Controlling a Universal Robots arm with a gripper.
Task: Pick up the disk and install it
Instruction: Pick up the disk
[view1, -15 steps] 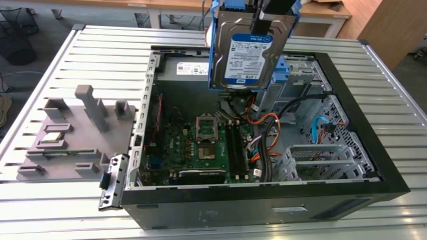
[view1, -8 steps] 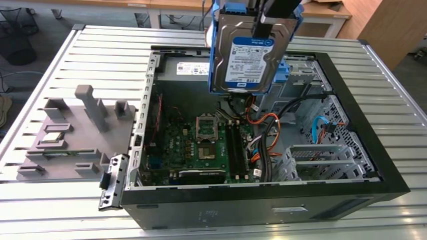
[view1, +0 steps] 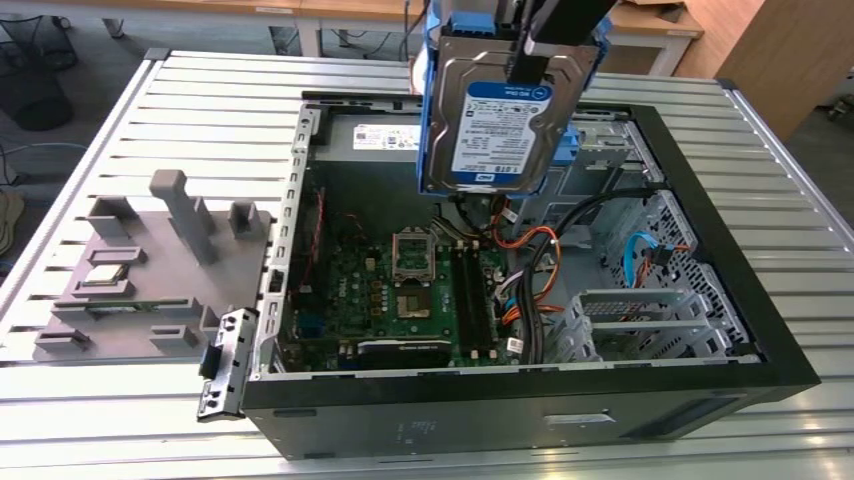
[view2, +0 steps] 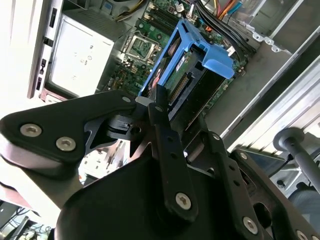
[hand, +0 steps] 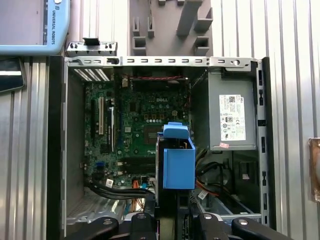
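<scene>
Item: disk (view1: 501, 125), silver hard drive in a blue carrier, hanging upright above the open computer case (view1: 767, 330), over the far part of its motherboard (view1: 400, 290). Holder: gripper (view1: 525, 62), jaws clamped on the disk's upper end. Grey power supply (hand: 232, 117) sits inside the case, apart from the disk.

The disk (view1: 497, 120) label and power supply (hand: 232, 117) sticker carry print, little of it readable.

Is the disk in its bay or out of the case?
Out. The pincer holds the disk on edge, raised above the open case, over the motherboard.
</scene>
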